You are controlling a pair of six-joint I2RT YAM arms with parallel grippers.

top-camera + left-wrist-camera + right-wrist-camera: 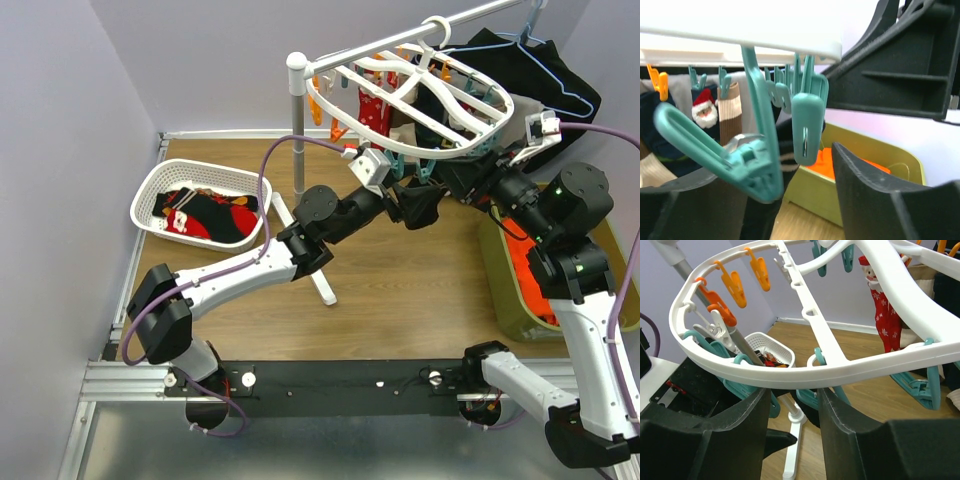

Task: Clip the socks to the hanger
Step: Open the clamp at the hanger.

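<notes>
Above the table [400, 290], the hanger [497, 112] is hanging over both arms. Left pincer [398, 192], jaws apart, is straddling a teal clip [807, 127], a dark sock [418, 208] dangling just to its left; right pincer [791, 392] grip cannot be told.

Hanger [840, 367] rim + teal clips [807, 125] block abv; room below.

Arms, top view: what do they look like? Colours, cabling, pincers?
Both match: white links, black round joints. The left arm and right arm each carry a purple cable looping alongside. Small green lights show on the right arm's joints. A white camera block sits at each wrist. The right pincer has thick black wedge-shaped fingers.
</notes>
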